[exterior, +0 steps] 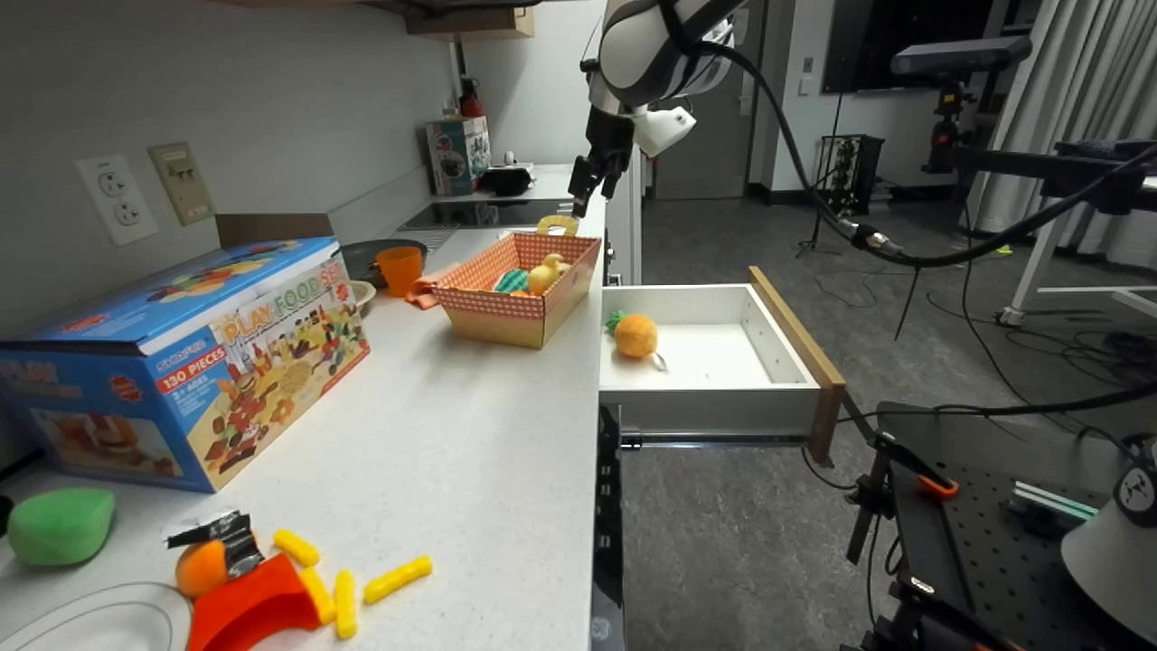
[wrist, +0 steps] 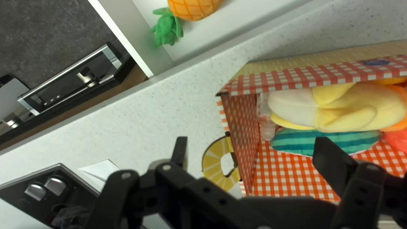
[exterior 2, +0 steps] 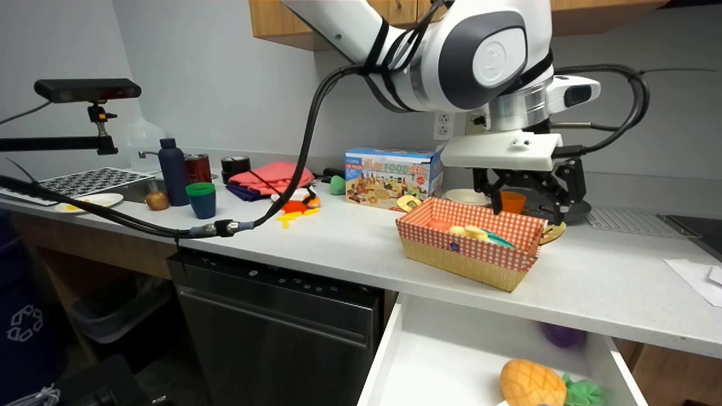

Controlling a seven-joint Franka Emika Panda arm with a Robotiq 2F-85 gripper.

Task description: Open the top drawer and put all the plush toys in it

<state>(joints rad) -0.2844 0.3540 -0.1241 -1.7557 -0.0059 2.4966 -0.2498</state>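
- The hand (exterior 2: 527,208) hangs by the end of the gingham basket (exterior 2: 462,265), fingers spread, holding nothing.
- In there, the plush banana (wrist: 346,109) lies beside the teal-striped plush (wrist: 295,142); both look light, squashy, hard to damage.
- I'd pinch the banana across its plump yellow middle; loose peel might just fold.
- The plush pineapple (exterior: 636,335) already sits in the open top drawer (exterior: 723,348).

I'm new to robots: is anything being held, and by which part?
Nothing is held: the end effector hangs open near one end of the gingham basket.
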